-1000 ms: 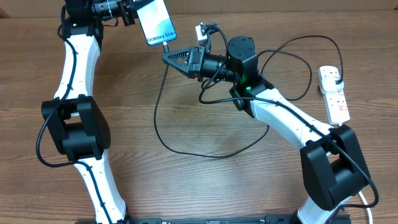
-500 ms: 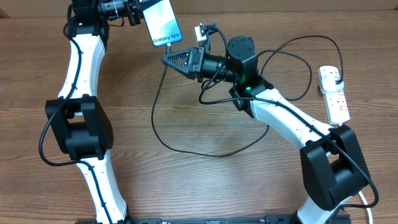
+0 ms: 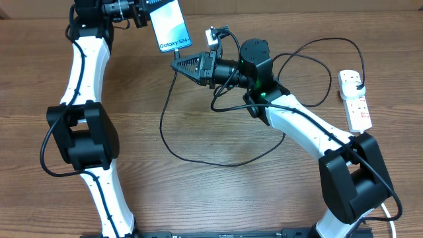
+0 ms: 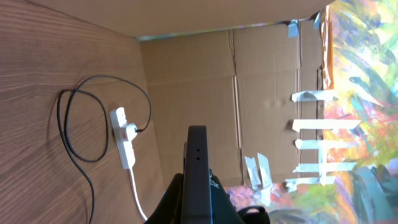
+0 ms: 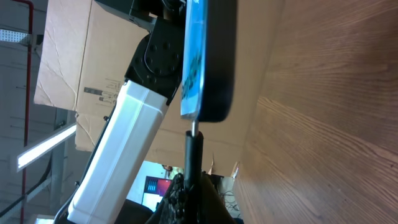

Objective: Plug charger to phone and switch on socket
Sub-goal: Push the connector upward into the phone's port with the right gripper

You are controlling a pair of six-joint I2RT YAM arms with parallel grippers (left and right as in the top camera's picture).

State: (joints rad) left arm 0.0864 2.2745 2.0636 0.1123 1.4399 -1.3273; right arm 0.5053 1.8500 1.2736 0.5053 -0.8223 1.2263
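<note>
Closed tight, the left fingers (image 3: 140, 14) are clamped on one short end of the phone (image 3: 168, 25), which is held off the table (image 3: 218, 198) at its far edge, with the lit blue screen turned upward and the lettered end pointed toward the right arm. The right fingers (image 3: 195, 65) are likewise shut, gripping the connector (image 5: 194, 149) of the charger (image 3: 162, 132). In the right wrist view the metal tip is seen meeting the phone's lower edge; whether it is seated in the port cannot be told. From the connector the black cable is looped across the table and led to the socket (image 3: 355, 99) at the right edge, where its black plug (image 3: 357, 80) is inserted. Compared with a second ago, the phone is shifted slightly rightward, toward the connector, while both grips are unchanged.
</note>
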